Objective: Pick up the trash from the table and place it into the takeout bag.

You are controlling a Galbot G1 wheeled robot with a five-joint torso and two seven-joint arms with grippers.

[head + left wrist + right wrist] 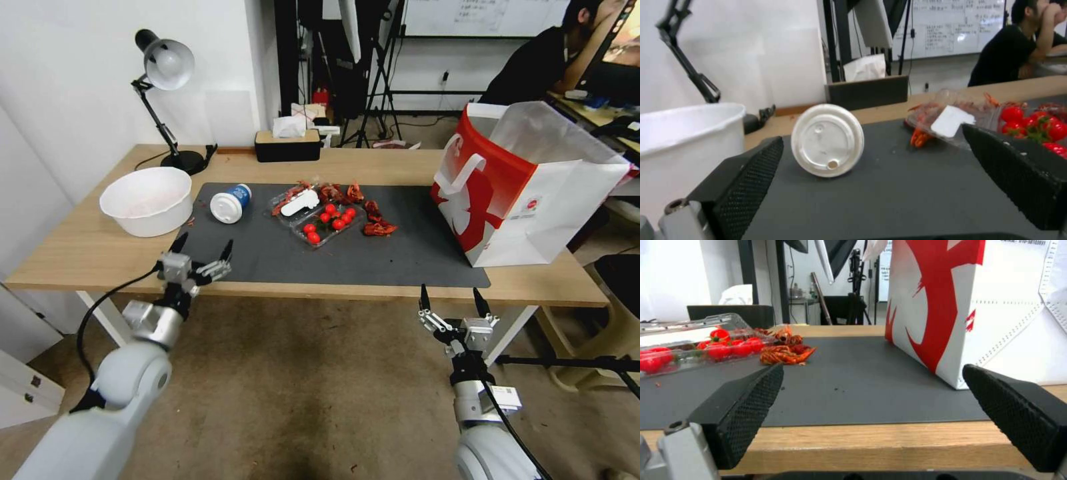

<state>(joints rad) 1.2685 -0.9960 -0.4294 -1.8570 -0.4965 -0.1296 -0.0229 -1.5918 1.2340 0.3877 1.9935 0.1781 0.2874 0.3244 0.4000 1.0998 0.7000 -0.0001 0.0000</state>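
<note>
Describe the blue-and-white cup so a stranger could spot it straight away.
Start at the dark grey mat on the table. Near the mat's far left corner, beside the large white bowl, lies the cup. It is the one thing tipped on its side, its round white lid facing the left end effector.

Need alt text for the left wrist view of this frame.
The open left gripper faces a blue-white cup lying on its side on the dark mat, white lid toward the camera. A large white bowl sits at one side, a clear tray of cherry tomatoes at the other.
</note>
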